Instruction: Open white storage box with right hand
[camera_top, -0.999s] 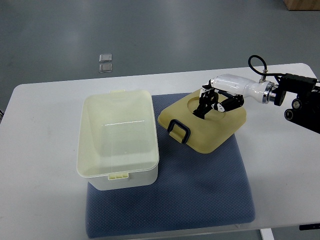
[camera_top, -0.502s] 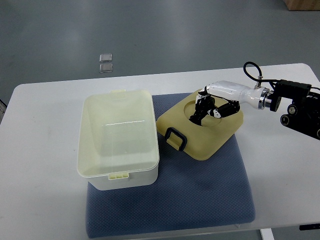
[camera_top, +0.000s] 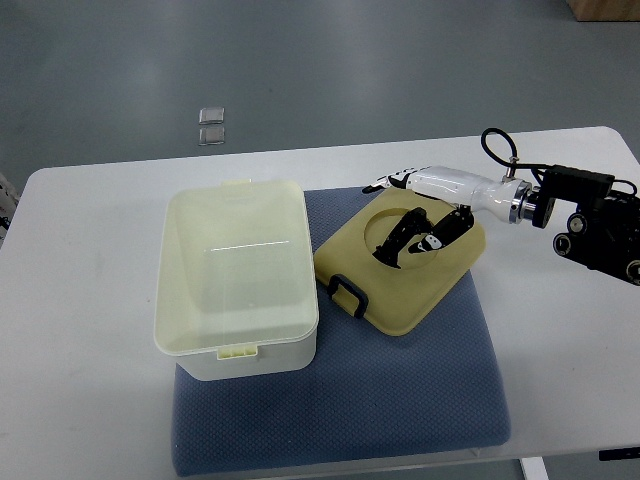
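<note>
The white storage box (camera_top: 240, 362) stands open on the left part of a blue mat (camera_top: 400, 400), and its inside looks empty. Its cream lid (camera_top: 415, 290) lies flat on the mat right of the box, with the black handle (camera_top: 343, 295) pointing toward the box. My right hand (camera_top: 405, 215) reaches in from the right over the lid's round recess. Its fingers are spread: one white finger (camera_top: 383, 185) sticks out past the lid's far edge, and a black piece sits in the recess, not gripped.
The mat lies on a white table (camera_top: 80, 300). My right forearm and its black wrist unit (camera_top: 590, 225) hang over the table's right side. Two small clear pieces (camera_top: 210, 127) lie on the grey floor beyond the table.
The lid has shifted slightly left and settled flat on the mat. My right hand's fingers have spread apart and let go of the lid.
</note>
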